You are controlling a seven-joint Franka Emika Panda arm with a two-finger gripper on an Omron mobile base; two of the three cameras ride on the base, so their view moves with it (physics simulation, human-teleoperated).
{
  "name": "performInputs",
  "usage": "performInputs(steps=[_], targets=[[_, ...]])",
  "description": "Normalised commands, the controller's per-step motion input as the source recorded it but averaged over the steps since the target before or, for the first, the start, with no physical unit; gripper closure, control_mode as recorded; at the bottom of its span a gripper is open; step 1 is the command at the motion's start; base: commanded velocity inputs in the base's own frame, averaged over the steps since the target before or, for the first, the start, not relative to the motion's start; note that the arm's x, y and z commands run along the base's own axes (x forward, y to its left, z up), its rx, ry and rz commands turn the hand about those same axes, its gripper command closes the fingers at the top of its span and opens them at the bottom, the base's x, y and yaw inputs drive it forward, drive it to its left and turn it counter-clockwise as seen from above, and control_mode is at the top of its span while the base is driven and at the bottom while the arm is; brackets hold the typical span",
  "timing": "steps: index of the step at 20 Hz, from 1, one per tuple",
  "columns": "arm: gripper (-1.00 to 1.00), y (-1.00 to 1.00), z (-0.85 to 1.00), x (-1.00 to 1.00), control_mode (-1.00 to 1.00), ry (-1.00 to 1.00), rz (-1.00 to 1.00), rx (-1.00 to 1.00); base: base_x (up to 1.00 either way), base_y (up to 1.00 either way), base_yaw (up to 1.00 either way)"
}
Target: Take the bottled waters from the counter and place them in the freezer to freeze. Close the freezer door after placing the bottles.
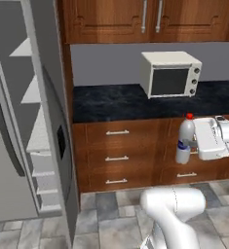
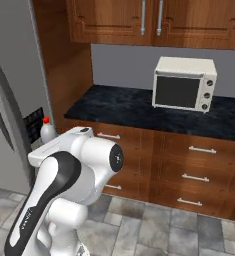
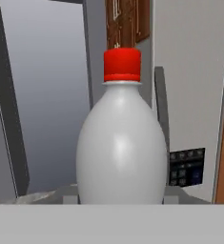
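Observation:
My gripper (image 1: 185,145) is shut on a clear-grey bottled water with a red cap (image 1: 185,138), held upright in the air in front of the wooden drawers, below the counter (image 1: 116,103). The same bottle (image 3: 122,143) stands close up in the hand view, and its top (image 2: 47,131) peeks out behind my arm in the right base view. To the left stands the grey freezer (image 1: 51,97). Its freezer door (image 1: 1,160) is swung open, and white shelves (image 1: 38,126) show inside.
A cream toaster oven (image 1: 169,74) sits on the counter under wooden wall cabinets (image 1: 150,19). Drawers with silver bar handles (image 1: 117,158) line the front. A dark dispenser panel (image 1: 61,141) is on the open freezer door. Grey tiled floor (image 1: 106,209) lies between me and the freezer.

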Motion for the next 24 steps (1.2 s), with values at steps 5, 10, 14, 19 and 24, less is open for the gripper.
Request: performInputs(steps=[5, 10, 14, 19, 24], targets=[[1.0, 0.0, 0.0, 0.0, 1.0, 0.0, 0.0, 0.0, -0.09, 1.0, 0.0], [1.0, 0.0, 0.0, 0.0, 1.0, 0.0, 0.0, 0.0, -0.3, 0.82, -0.02], [1.0, 0.0, 0.0, 0.0, 1.0, 0.0, 0.0, 0.0, -0.37, 0.76, -0.08], [1.0, 0.0, 0.0, 0.0, 1.0, 0.0, 0.0, 0.0, -0.25, 0.86, -0.12], [1.0, 0.0, 0.0, 0.0, 1.0, 0.0, 0.0, 0.0, 0.0, 1.0, -0.2]])
